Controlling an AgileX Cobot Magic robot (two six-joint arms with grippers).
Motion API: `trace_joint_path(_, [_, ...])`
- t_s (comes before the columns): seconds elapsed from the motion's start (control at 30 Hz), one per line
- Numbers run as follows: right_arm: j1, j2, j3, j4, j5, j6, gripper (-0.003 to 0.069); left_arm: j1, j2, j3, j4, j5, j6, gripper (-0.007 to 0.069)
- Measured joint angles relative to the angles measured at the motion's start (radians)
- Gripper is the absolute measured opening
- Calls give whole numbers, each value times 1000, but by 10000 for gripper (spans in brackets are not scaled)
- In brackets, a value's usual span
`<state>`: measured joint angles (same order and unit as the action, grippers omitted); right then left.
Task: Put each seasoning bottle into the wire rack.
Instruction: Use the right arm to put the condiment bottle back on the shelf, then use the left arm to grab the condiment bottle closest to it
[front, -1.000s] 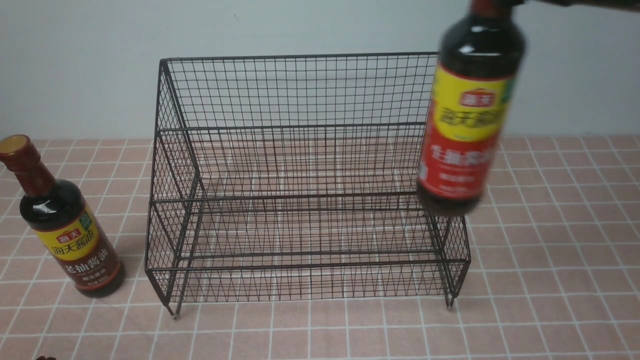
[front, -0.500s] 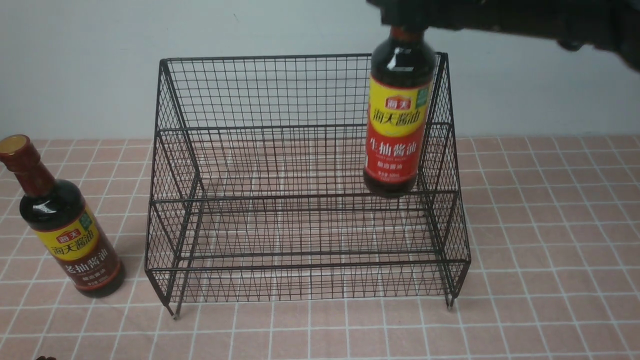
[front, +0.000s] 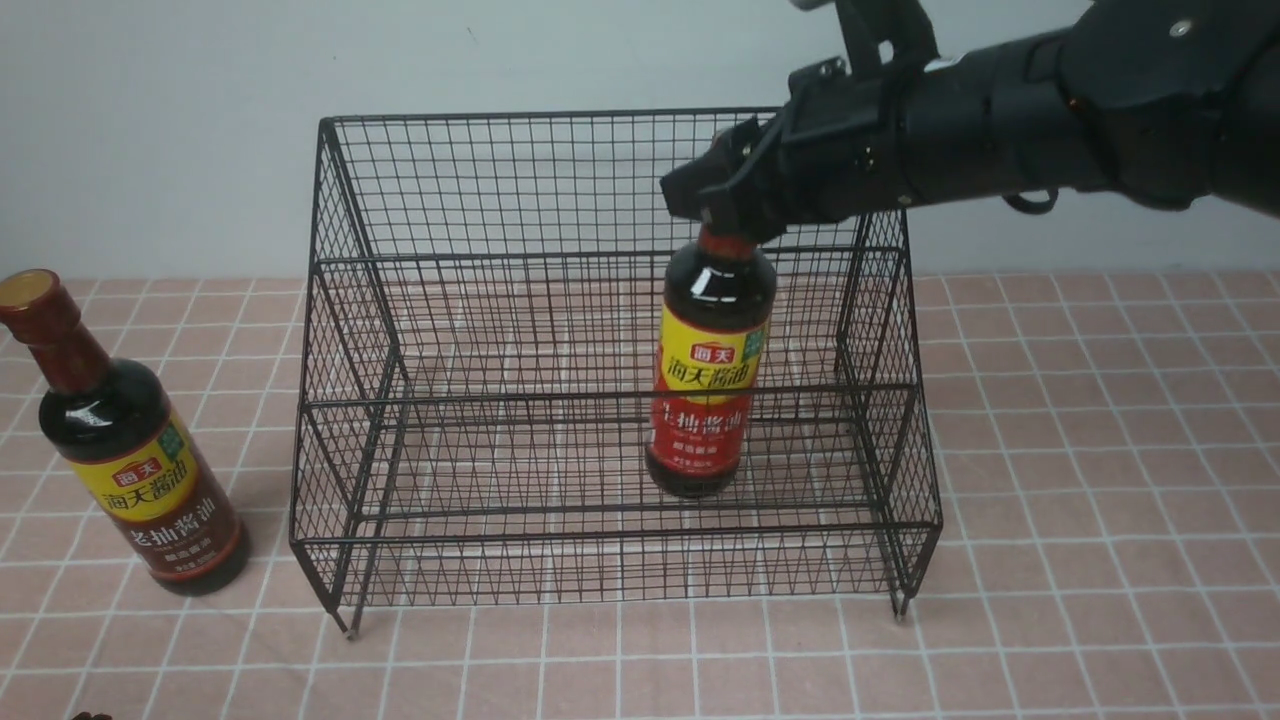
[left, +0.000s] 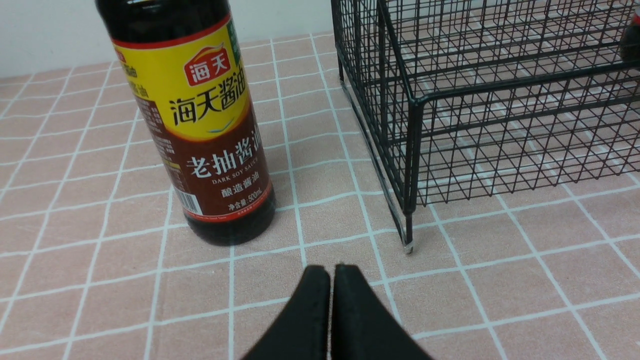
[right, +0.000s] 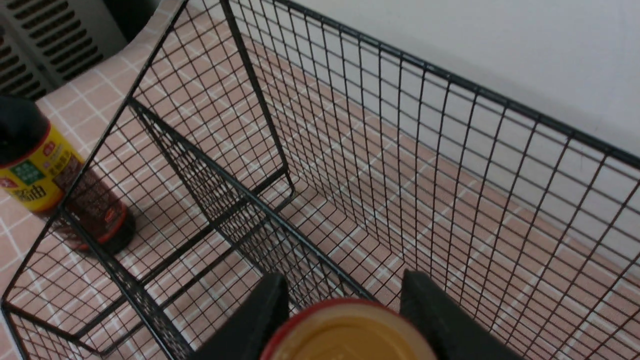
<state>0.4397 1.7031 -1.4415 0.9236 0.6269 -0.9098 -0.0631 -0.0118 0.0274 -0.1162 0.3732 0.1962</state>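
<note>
My right gripper (front: 716, 222) is shut on the neck of the red-band seasoning bottle (front: 703, 400). It holds the bottle upright inside the wire rack (front: 600, 112), right of the middle, with its base low between the tiers. I cannot tell if the base rests on the mesh. In the right wrist view the tan cap (right: 345, 334) sits between the two fingers of the right gripper (right: 345, 292). The brown-band bottle (front: 130, 450) stands on the table left of the rack. My left gripper (left: 330, 270) is shut and empty, low over the table near that bottle (left: 200, 125).
The table is covered with pink tiles (front: 1100, 500). A pale wall (front: 150, 130) rises right behind the rack. The rack's front left leg (left: 409, 240) stands close to my left gripper. A grey vented panel (right: 45, 35) lies beyond the table's left end.
My right arm has carried the red-band bottle left from beside the rack's right side and lowered it into the rack. The brown-band bottle has not moved.
</note>
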Motion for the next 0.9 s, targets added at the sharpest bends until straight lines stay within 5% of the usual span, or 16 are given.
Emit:
trace_joint_path(0.13, [0,0,-2,-7,16,1,287,0,0,0,0,0,0,-10])
trace_joint_path(0.37, [0,-20,-19,27,29,12,440,0,0,0,0,0,0,-10])
trace_joint_path(0.63, [0,-128,-19,-36,50,39,455,0,0,0,0,0,0,-10])
trace_joint_path(0.77, [-34,-278,-19,-165,76,160,381,0,0,0,0,0,0,-10])
trace_joint_path(0.9, [-116,-436,-20,-322,116,364,207,0,0,0,0,0,0,-10])
